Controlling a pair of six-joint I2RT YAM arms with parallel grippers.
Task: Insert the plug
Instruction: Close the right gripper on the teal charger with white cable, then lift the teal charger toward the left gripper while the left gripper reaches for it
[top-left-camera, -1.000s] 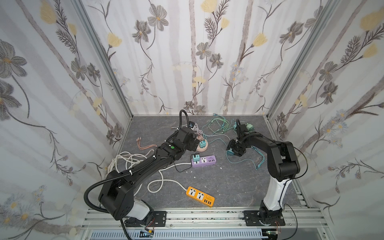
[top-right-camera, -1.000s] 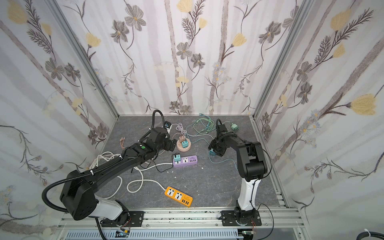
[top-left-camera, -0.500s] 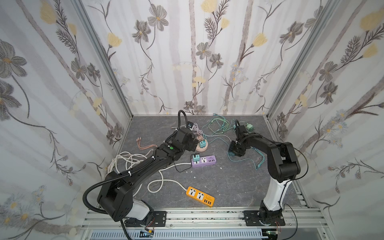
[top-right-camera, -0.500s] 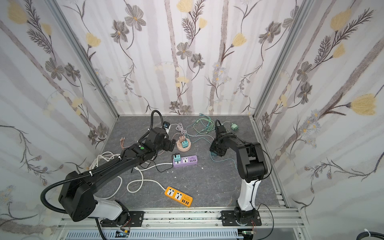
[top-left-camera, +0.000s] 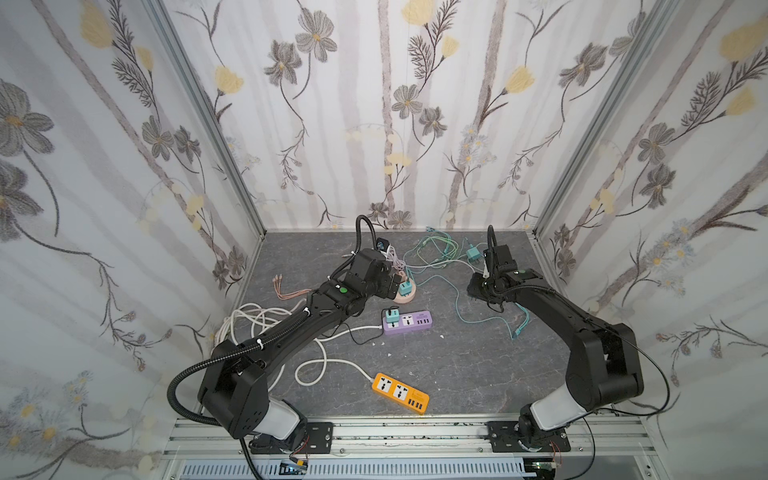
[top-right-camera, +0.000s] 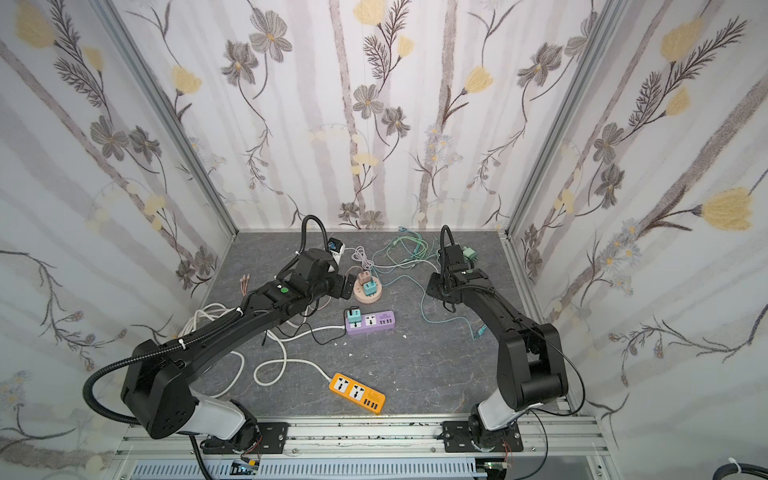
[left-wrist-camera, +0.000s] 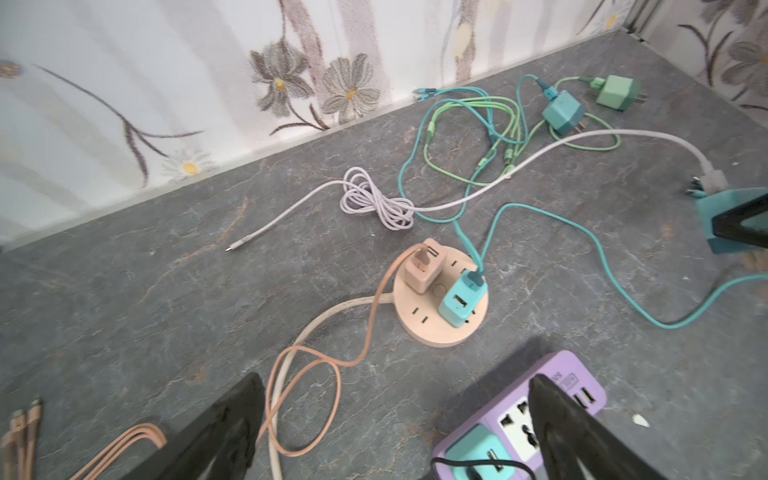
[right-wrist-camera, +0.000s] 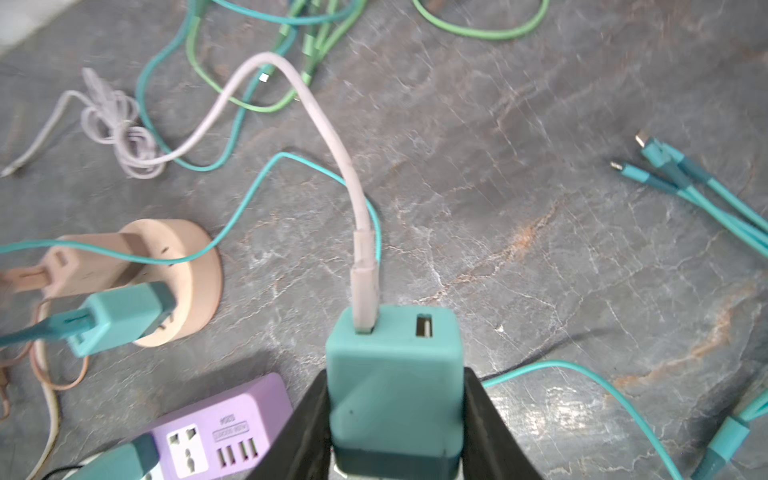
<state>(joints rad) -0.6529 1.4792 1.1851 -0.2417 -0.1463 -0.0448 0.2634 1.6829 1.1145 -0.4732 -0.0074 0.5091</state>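
One teal charger (right-wrist-camera: 395, 365) clamped in right tool (right-wrist-camera: 395, 386)

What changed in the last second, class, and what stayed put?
The right gripper closed on the teal charger, then lifting and shifting to the right. The left gripper stayed open near the round socket; the purple strip and orange strip did not move.

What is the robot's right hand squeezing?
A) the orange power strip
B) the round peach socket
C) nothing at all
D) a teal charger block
D: in the right wrist view the two black fingers press on both sides of the teal charger block, which has a pale cable plugged into one of its ports.
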